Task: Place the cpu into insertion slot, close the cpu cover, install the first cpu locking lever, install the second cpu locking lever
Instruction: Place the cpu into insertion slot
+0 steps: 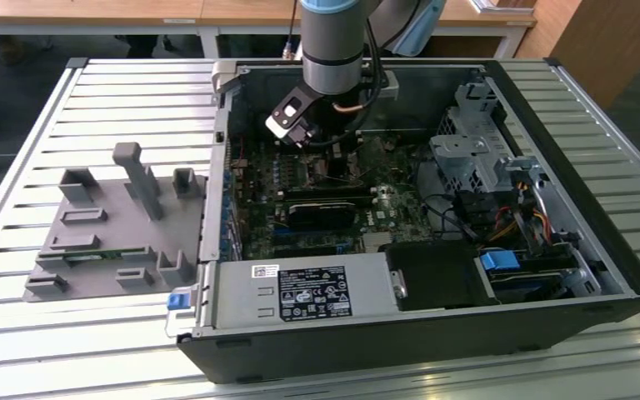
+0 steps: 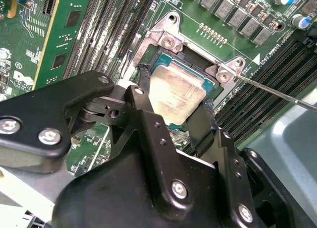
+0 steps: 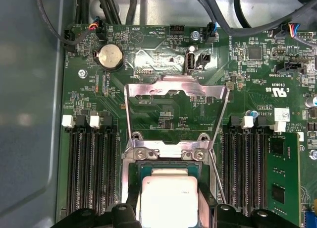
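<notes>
Tool (image 2: 173,106) straddles cpu (image 2: 178,86), seemingly seated; first wrist view shows cpu cover (image 3: 208,89) open.

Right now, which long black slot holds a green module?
The outermost slot in the bank farthest from the grey case wall; a green module sits there, the others are empty.

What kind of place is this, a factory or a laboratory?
Probably a robotics lab or workshop: a robot arm works inside an open computer case on a slatted metal table, with wooden desks behind.
</notes>
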{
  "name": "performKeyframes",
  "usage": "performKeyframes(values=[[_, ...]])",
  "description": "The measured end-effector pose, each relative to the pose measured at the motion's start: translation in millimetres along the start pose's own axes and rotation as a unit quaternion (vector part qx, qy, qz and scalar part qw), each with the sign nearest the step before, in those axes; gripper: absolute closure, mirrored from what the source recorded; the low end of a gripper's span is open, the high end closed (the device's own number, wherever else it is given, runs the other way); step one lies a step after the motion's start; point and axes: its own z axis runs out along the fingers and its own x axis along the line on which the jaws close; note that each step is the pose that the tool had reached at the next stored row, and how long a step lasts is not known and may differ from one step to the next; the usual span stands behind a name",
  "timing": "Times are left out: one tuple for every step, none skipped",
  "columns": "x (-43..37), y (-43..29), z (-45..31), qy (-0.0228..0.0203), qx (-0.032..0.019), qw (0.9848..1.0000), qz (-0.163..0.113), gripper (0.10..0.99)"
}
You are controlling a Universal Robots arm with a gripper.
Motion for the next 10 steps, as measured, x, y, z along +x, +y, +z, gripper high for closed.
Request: performKeyframes(values=[[0.0, 0.0, 0.0, -0.0001, 0.0, 1.0, 0.0, 0.545], [0.0, 0.0, 0.1, -0.0001, -0.0001, 1.0, 0.0, 0.545], [0.1, 0.1, 0.2, -0.0001, -0.0001, 1.0, 0.0, 0.545], [0.0, 0.1, 0.1, -0.0003, -0.0001, 1.0, 0.0, 0.545], [0.0, 0.1, 0.2, -0.0003, -0.0002, 1.0, 0.0, 0.545], [0.1, 0.1, 0.3, -0.0002, -0.0004, 1.0, 0.0, 0.533], [0.1, 0.1, 0.3, -0.0002, -0.0003, 1.0, 0.0, 0.533], [0.1, 0.1, 0.3, -0.0002, -0.0002, 1.0, 0.0, 0.471], [0.1, 0.3, 0.3, -0.0003, -0.0002, 1.0, 0.0, 0.471], [0.1, 0.5, 0.2, -0.0003, -0.0001, 1.0, 0.0, 0.471]])
